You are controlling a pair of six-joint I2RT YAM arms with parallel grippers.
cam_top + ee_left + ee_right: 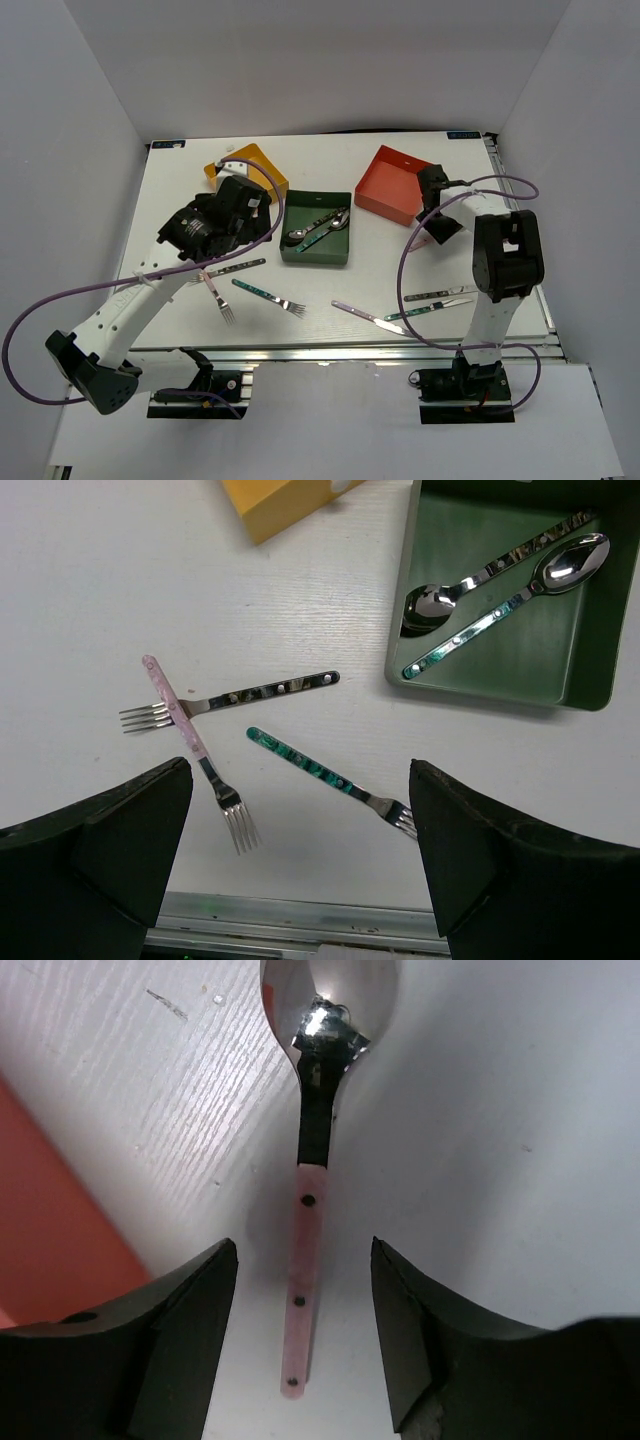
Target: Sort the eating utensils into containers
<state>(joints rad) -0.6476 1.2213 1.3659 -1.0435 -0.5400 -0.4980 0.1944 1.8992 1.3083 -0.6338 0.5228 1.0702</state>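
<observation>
Near the front of the bench, three forks lie loose on the left and three other utensils on the right; the left claw hangs over the forks, wide open and empty. Farther back, the green tray holds two spoons. The right claw stands partly open astride a pink-handled spoon, gripping nothing, just beside the red tray; the yellow tray sits far left.
</observation>
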